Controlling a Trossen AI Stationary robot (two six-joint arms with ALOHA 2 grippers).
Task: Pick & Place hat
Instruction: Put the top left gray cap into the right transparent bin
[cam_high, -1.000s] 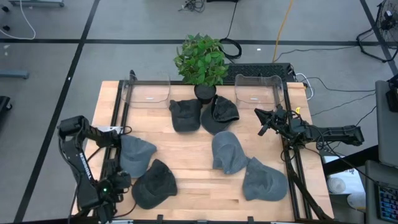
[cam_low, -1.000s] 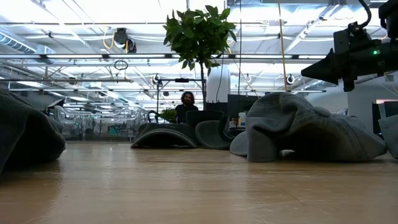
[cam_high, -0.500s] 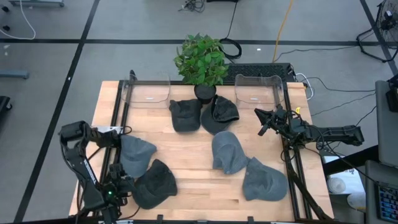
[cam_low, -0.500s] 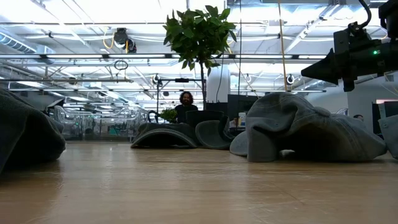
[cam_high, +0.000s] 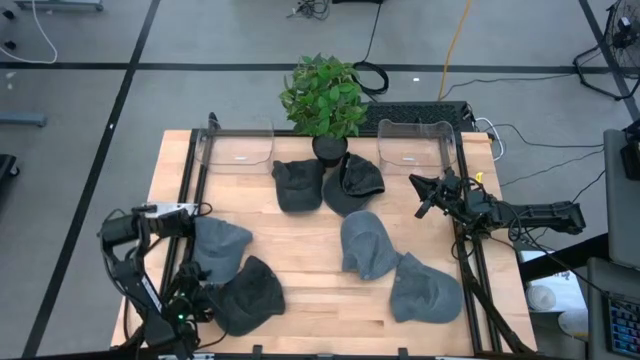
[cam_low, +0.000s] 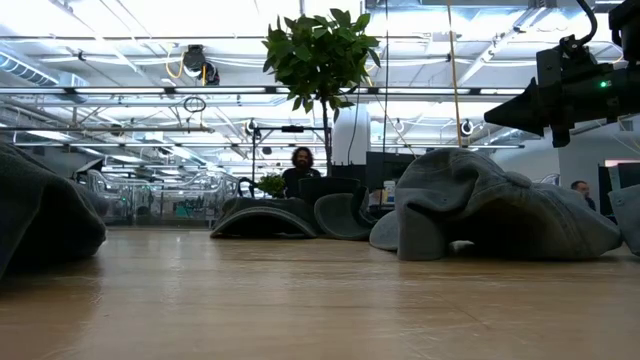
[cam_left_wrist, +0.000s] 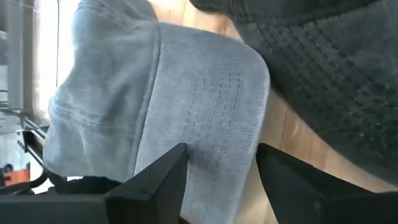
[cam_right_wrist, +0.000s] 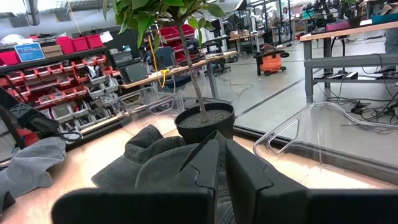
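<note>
Left gripper (cam_left_wrist: 217, 180): I see my fingers apart, straddling the brim of the light grey hat (cam_left_wrist: 155, 93) at the table's front-left.
Right gripper (cam_high: 422, 194): I hold it pressed shut and empty, up over the table's right side.
Light grey hat: flat on the wood, touching a dark hat (cam_high: 248, 295).
Other hats: five more, spread across the table (cam_high: 300, 230).

wooden table (cam_high: 300, 235) with hats (cam_high: 368, 244), plant (cam_high: 324, 100)

A potted plant (cam_high: 323, 98) stands at the wooden worktop's (cam_high: 300, 225) far edge between two clear plastic bins (cam_high: 237, 146), with a person (cam_low: 299, 168) seated beyond.
</note>
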